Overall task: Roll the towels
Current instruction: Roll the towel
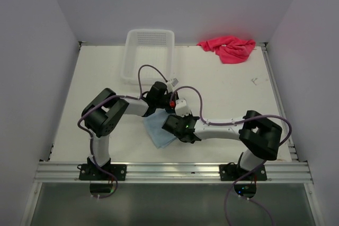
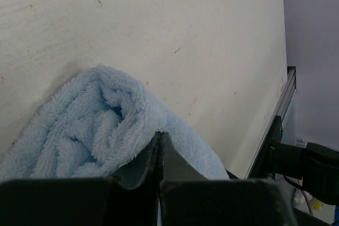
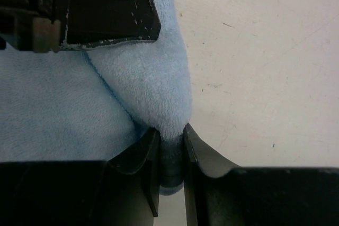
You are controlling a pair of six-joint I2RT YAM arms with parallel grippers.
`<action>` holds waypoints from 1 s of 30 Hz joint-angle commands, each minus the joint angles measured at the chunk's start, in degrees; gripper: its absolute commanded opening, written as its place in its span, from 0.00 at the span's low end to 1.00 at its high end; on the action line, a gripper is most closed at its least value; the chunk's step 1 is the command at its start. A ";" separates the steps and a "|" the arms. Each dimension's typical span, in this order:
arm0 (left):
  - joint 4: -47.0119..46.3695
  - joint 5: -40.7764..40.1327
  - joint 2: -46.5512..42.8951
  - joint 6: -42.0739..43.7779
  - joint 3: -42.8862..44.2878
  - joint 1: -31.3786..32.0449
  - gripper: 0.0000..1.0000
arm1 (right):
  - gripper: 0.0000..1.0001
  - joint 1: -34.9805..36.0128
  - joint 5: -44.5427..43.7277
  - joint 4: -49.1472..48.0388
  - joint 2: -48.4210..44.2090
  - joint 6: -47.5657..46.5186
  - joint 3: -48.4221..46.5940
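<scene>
The light blue towel (image 1: pixel 158 132) lies at the table's near middle, partly rolled into a soft bundle (image 2: pixel 100 125). My right gripper (image 3: pixel 170 129) is shut on a fold of it (image 3: pixel 143 83) at the roll's end, with cloth bulging out between the fingers. My left gripper (image 2: pixel 160 135) is shut, its tips pressed together against the roll, and no cloth shows between them. Its dark fingers (image 3: pixel 106 9) rest on top of the towel in the right wrist view. From above, both grippers (image 1: pixel 165 112) (image 1: pixel 167 125) meet over the towel. The pink-red towel (image 1: pixel 229 47) lies crumpled at the far right.
A white mesh basket (image 1: pixel 131 56) stands at the far edge, left of centre. The table's near metal rail (image 2: pixel 275 115) and part of the right arm (image 2: pixel 312 168) show in the left wrist view. Purple cables loop over both arms.
</scene>
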State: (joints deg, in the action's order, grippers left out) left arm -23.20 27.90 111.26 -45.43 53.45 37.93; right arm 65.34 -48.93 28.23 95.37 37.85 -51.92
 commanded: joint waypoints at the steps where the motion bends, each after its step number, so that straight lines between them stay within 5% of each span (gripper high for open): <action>1: -1.23 -0.65 1.15 1.75 -2.55 -0.05 0.00 | 0.22 0.31 0.76 -1.07 -5.01 -0.05 0.33; 6: -1.93 -1.18 0.98 2.54 -5.37 -0.84 0.00 | 0.54 -0.39 7.25 -2.38 -12.21 -2.24 0.59; 10: -2.64 -1.71 0.53 3.24 -7.39 -1.28 0.00 | 0.65 -3.98 14.89 -6.69 -20.39 -5.15 2.78; 14: -3.25 -1.53 0.53 3.24 -8.01 -1.46 0.00 | 0.61 -13.38 27.37 -11.94 -29.34 -1.03 8.30; 20: -3.25 -1.53 0.18 3.24 -8.10 -1.55 0.00 | 0.40 -23.67 41.62 -19.78 -32.18 5.48 16.67; 30: -3.60 -1.97 -0.08 3.15 -8.54 -1.72 0.00 | 0.47 -25.44 52.09 -31.04 -24.10 9.00 21.86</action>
State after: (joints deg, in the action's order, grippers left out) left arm -32.16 28.56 110.74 -45.28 47.33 36.93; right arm 40.01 -2.44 4.29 69.95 44.91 -30.48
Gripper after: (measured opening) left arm 0.005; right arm 0.457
